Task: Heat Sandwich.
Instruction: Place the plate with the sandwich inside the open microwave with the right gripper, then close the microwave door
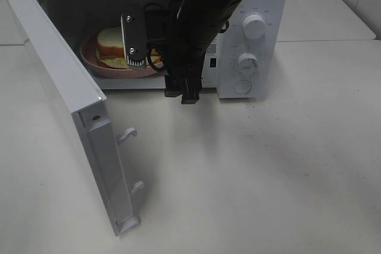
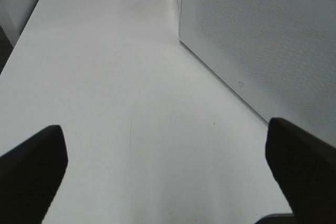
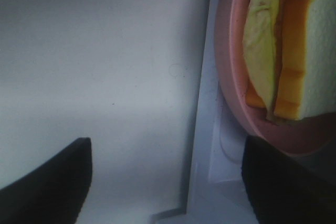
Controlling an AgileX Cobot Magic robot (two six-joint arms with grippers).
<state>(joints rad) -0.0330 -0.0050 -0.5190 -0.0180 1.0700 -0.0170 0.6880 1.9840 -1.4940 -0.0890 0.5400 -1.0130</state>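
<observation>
Inside, sandwich (image 1: 111,41) on pink plate (image 1: 90,59) in open microwave (image 1: 265,43), right gripper (image 3: 168,184) and left gripper (image 2: 167,174) spread wide, empty.

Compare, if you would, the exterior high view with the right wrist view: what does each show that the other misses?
Only the exterior high view shows the microwave from outside, its door swung open, and its two dials. Only the right wrist view shows the sandwich up close, with an orange layer and pale green filling, and the right gripper with its dark fingers apart and nothing between them. Both show the sandwich lying on the pink plate inside the microwave.
</observation>
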